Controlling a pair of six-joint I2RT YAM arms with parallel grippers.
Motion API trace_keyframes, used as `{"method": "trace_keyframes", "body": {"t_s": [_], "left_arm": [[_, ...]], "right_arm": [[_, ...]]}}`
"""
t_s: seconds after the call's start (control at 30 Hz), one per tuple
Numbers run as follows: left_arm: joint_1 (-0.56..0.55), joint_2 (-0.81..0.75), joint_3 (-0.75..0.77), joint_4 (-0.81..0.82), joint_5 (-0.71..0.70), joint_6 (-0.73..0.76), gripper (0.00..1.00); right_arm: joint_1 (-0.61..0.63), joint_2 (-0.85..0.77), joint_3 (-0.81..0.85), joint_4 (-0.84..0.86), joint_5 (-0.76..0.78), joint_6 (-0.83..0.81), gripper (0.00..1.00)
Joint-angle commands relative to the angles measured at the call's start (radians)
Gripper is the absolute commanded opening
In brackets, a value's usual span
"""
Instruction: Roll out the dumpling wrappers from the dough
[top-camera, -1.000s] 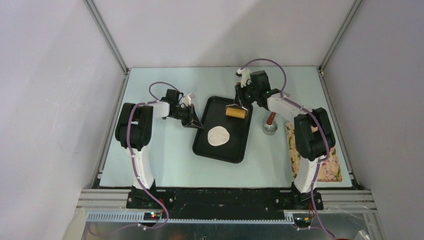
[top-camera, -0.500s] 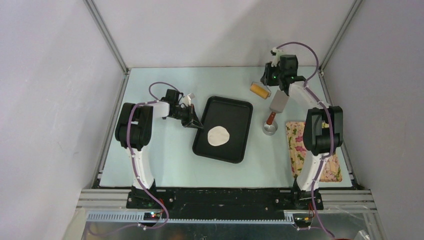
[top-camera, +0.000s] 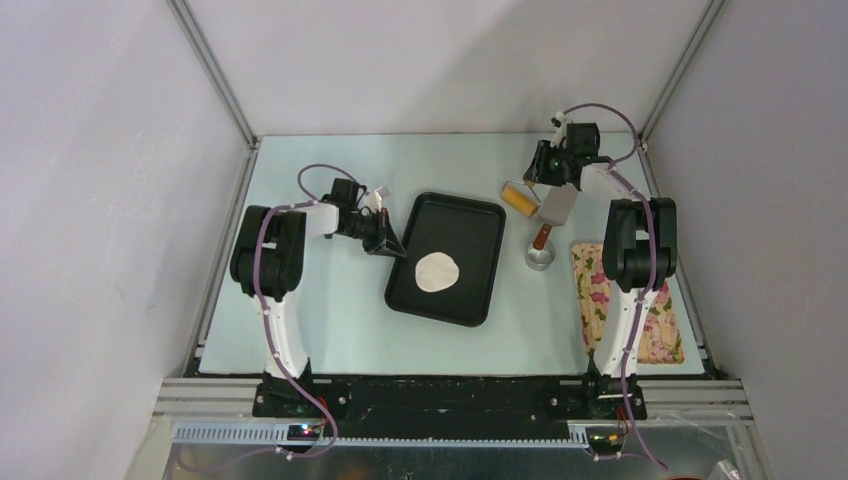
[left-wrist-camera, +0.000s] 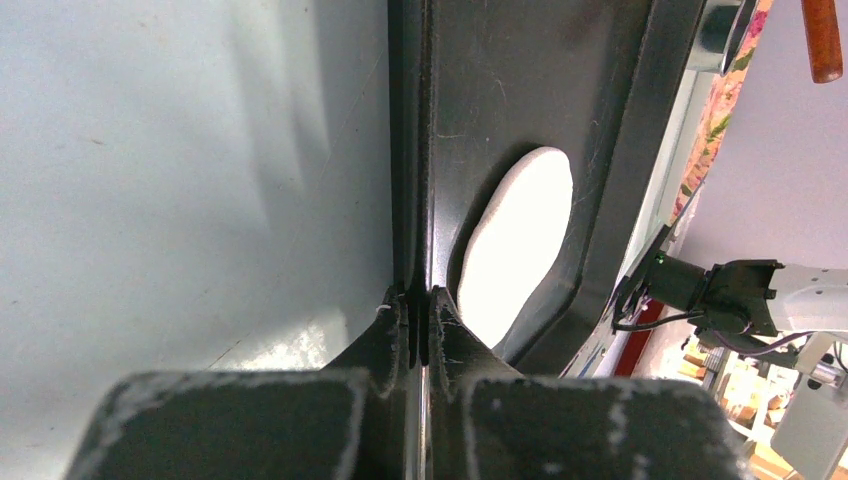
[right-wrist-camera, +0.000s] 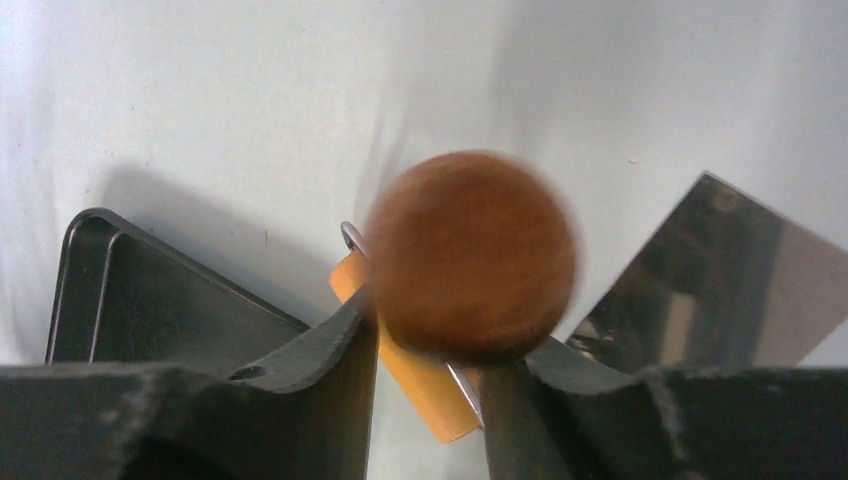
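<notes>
Our left fingers (left-wrist-camera: 455, 335) are pinched shut on the thin left rim of the tray (top-camera: 470, 225). The right fingers (right-wrist-camera: 330, 370) grip the roller (top-camera: 518, 198) by its rounded wooden handle, out over the worktop (top-camera: 330, 310) beyond the tray's far right corner. The dough (top-camera: 437, 271) lies in the middle of the tray, already a flat, pale, nearly round disc with a matt, soft look. We judge the main risk to be the roller's way back: it hangs just beside the shiny steel blade of the scraper (top-camera: 557, 205), which leans on the rim of the small cup (top-camera: 540, 258), so a careless swing could clip the blade and tip the cup. The handle is smooth and held at one end only, so the tan barrel may twist in the grip and press unevenly. Dough this thin may also stick to the barrel and lift or tear. If the rim slips free, the black tray could slide on the slick worktop.
</notes>
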Motion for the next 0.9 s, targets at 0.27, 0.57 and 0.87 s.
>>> {"method": "trace_keyframes", "body": {"t_s": [0.27, 0.57, 0.87], "left_arm": [[0.015, 0.027, -0.012, -0.053, -0.02, 0.022, 0.0], [0.015, 0.028, -0.012, -0.053, -0.019, 0.021, 0.0], [0.013, 0.027, -0.014, -0.053, -0.014, 0.024, 0.0]], "right_arm": [[-0.034, -0.168, 0.087, -0.116, 0.013, -0.192, 0.94], [0.082, -0.535, -0.116, -0.266, 0.024, -0.529, 0.91], [0.237, -0.684, -0.417, -0.266, -0.16, -0.531, 0.86]]}}
